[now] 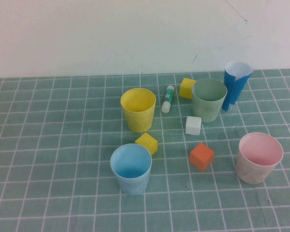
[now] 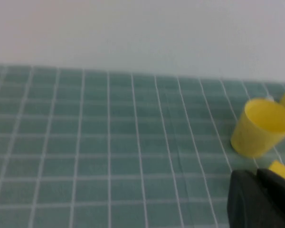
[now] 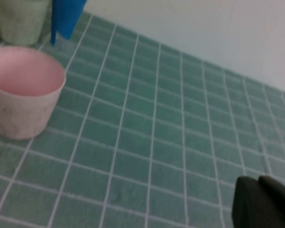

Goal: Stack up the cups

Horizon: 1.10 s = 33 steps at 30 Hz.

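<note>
Stacking not begun: yellow cup [image 1: 137, 108], blue cup [image 1: 131, 167], green cup [image 1: 209, 99] and pink cup [image 1: 259, 157] stand separately around the orange cube [image 1: 201, 155]; left tool [image 2: 261, 199] and right tool [image 3: 266, 203] sit clear, both shut and empty.

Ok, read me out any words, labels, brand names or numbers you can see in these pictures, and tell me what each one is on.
No text can be read.
glue stick: its white and green label is too small to make out.
The cups, blocks and dark-blue cone cup are plain.
left gripper: only a dark part shows in the left wrist view, unmarked.
right gripper: likewise in the right wrist view.
</note>
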Motion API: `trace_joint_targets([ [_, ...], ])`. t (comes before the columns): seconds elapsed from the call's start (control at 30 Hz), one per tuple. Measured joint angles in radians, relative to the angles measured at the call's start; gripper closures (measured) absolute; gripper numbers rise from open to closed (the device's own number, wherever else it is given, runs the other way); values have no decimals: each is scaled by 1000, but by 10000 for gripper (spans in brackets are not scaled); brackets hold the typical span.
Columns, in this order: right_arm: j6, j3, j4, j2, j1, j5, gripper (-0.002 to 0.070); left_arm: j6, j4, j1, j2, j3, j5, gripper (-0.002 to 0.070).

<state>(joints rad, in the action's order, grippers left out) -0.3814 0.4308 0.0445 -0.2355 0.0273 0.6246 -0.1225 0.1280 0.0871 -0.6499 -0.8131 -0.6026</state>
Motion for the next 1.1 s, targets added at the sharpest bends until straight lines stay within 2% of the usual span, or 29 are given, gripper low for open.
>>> trace_joint_targets([
  [0.07, -2, 0, -19, -10, 0, 48, 678, 68, 80, 0, -86, -30, -58, 677],
  [0.13, -2, 0, -35, -10, 0, 87, 678, 204, 181, 0, -166, -49, -109, 677],
  [0.23, -2, 2, -67, -10, 0, 137, 678, 448, 397, 0, -293, -66, -177, 677],
  [0.33, -4, 2, -78, -10, 0, 166, 678, 590, 584, 0, -405, -83, -157, 677],
  [0.47, -10, -13, -80, -10, 0, 164, 678, 689, 618, 32, -538, -127, -40, 677],
  [0.63, -23, -30, -80, -10, 0, 133, 678, 701, 587, 142, -687, -241, 13, 654],
  [0.7, -32, -41, -80, -10, 0, 113, 678, 703, 565, 178, -754, -307, 6, 602],
  [0.77, -37, -43, -80, -10, 0, 104, 678, 705, 542, 202, -816, -373, -13, 512],
  [0.87, -40, -43, -80, -10, 0, 96, 678, 703, 511, 214, -909, -476, -42, 312],
  [0.93, -40, -43, -80, -10, 0, 96, 678, 696, 479, 215, -970, -544, -52, 218],
  [1.0, -43, -43, -80, -10, 0, 96, 678, 686, 430, 215, -1027, -604, -53, 181],
  [1.1, -44, -43, -80, -10, 0, 96, 678, 658, 366, 217, -1104, -672, -53, 163],
])
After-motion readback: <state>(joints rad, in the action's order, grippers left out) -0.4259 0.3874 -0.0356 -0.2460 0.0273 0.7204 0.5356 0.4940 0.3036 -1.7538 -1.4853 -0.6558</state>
